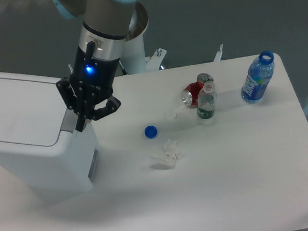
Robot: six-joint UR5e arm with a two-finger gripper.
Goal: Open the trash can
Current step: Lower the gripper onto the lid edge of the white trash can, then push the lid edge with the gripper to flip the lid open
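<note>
So my jaws, shut together, are hanging right over the grey tab on the right edge of the trash can (23,129), which sits at the desk's (233,184) left end.

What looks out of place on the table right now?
A loose blue bottle cap lies apart from the open blue bottle, a crumpled white wad sits mid-table, and a red can lies on its side. The trash can lid looks shut.
</note>
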